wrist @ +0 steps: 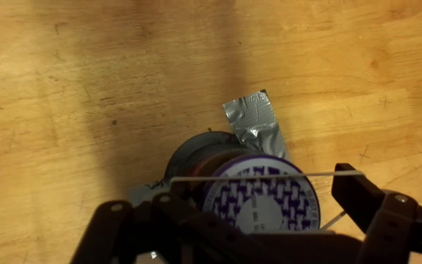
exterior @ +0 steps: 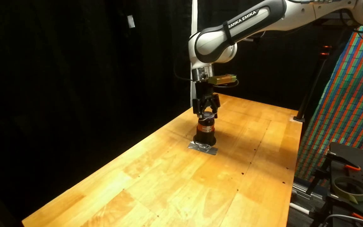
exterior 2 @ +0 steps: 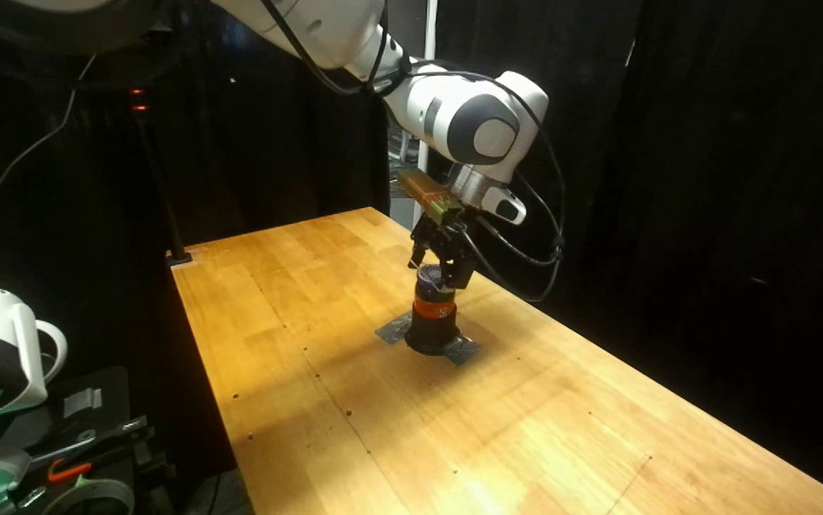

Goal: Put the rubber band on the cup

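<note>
Basically, this looks like the fitting step: the jaws are spread wide, one each side of the top of the cup [exterior 2: 431,309], with the band [wrist: 269,176] stretched over them. Cup's standing upright on the surface [exterior: 175,189], tape [wrist: 253,113] by its base. From the wrist view one strand runs right across the cup's top, so I'd say it isn't looped on yet; can't tell if any of it sits below the rim. Next, imo: get both strands outside the cup, ease down, then narrow the jaws so it slips free.
</note>
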Motion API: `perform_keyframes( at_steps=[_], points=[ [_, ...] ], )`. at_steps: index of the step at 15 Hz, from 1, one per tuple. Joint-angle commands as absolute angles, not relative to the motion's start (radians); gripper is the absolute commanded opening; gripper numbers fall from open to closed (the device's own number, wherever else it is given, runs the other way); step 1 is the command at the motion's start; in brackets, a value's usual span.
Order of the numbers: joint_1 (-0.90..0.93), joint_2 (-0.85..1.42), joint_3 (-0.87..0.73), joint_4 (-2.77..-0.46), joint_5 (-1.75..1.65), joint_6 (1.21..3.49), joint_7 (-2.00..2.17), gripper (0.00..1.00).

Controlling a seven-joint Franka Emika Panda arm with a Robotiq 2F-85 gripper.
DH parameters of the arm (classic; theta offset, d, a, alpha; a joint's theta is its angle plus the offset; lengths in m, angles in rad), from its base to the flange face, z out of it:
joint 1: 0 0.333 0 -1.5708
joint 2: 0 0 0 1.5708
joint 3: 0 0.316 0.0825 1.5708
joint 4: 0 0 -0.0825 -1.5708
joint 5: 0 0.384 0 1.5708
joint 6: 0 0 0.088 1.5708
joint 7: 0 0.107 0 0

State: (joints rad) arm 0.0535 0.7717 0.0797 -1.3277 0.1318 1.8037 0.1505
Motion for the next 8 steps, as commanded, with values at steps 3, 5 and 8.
perform_keyframes(
  at_steps=[3,5,8],
  points=[
    [0.067,0.573,0.076,-1.655,0.162,1.976,0.152,1.0],
    [0.075,0.526,0.072,-1.743,0.154,2.065,0.158,0.75],
    [0.083,0.45,0.069,-1.875,0.146,2.195,0.164,0.51]
  ],
)
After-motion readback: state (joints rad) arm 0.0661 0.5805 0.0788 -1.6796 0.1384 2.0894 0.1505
